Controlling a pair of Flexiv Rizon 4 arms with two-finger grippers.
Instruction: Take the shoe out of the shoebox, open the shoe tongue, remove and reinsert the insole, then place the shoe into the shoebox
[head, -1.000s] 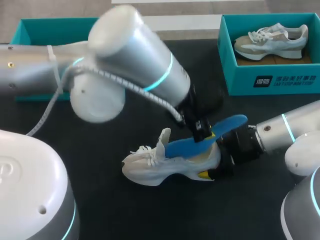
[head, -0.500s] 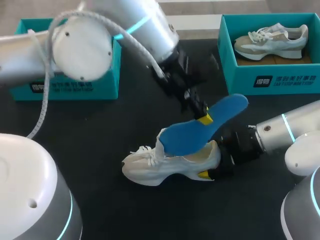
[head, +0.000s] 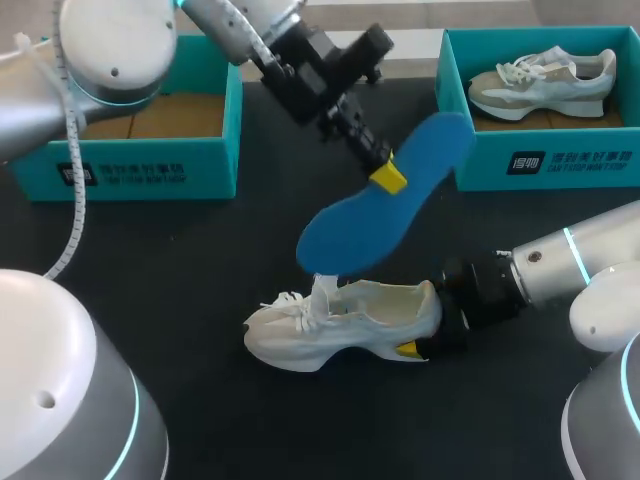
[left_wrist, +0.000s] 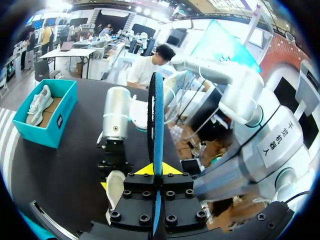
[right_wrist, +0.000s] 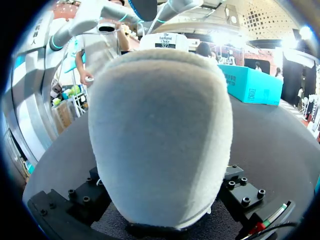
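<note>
Head view, and we have the blue insole (head: 360, 225) up in the air, clear of the white shoe (head: 350, 320). It hangs on a slant above the shoe, with its lower end just over the tongue. Our left gripper (head: 388, 177) is clamped on the insole's long edge about halfway along. From the left wrist we see the insole edge-on, with a yellow tip pressed to each face.

The shoe stands upright on the black table (head: 200, 260), between the teal shoebox (head: 130, 170) with the bare cardboard floor and the second box (head: 560, 160), which holds another shoe (head: 545, 80).

We judge the insole thin, light and bendy, so a mid-edge pinch will let both ends droop. For refitting we'd want the toe end leading and a hold nearer the heel end. The shoe looks light, with a soft upper and a firmer sole, and the heel is the solid place to steady it.

Our right gripper (head: 415, 340) sits at that heel. The right wrist view is filled by the heel, so we cannot tell whether that gripper is closed on it. The shoe's mouth is in open view, but how much the insole bends we can't read edge-on.
</note>
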